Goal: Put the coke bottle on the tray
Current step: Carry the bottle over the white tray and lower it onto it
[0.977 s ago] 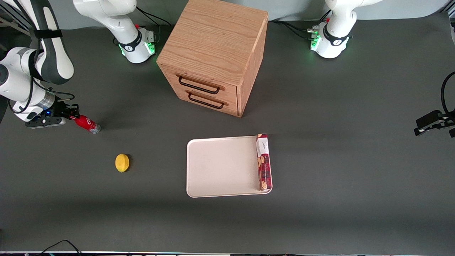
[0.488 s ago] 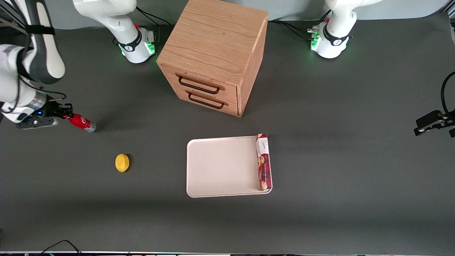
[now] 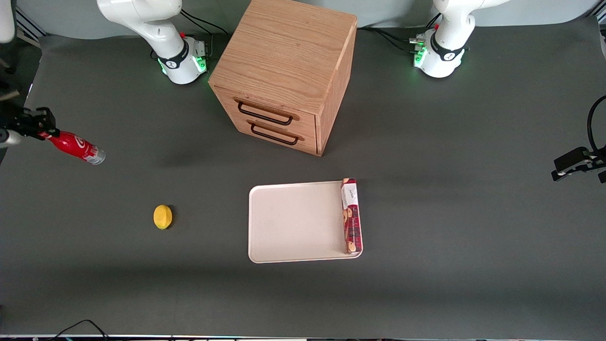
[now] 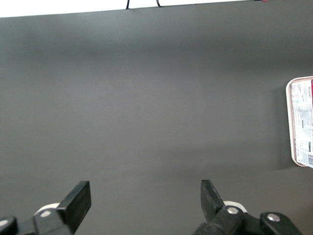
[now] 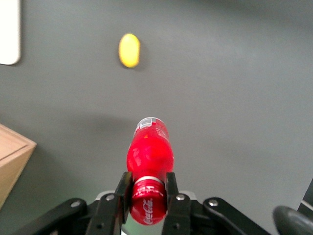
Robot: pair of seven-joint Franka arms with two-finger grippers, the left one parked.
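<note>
My right gripper point(image 3: 41, 124) is at the working arm's end of the table, high above the surface, shut on the cap end of the coke bottle point(image 3: 75, 148). The small red bottle hangs tilted, clear base pointing down toward the table. In the right wrist view the fingers point(image 5: 124, 190) clamp the red cap of the bottle point(image 5: 149, 155) from both sides, gripper point(image 5: 148, 192). The cream-white tray point(image 3: 293, 222) lies flat in the middle of the table, nearer to the front camera than the cabinet; a corner of it shows in the right wrist view point(image 5: 9, 29).
A long red biscuit packet point(image 3: 351, 215) lies along one edge of the tray. A yellow lemon point(image 3: 162, 217) lies on the table between bottle and tray; it also shows in the right wrist view point(image 5: 129, 50). A wooden drawer cabinet point(image 3: 284, 76) stands at the back middle.
My gripper has lifted the coke bottle off the table and carried it upward and outward toward the table's end; the arm has largely left the front view.
</note>
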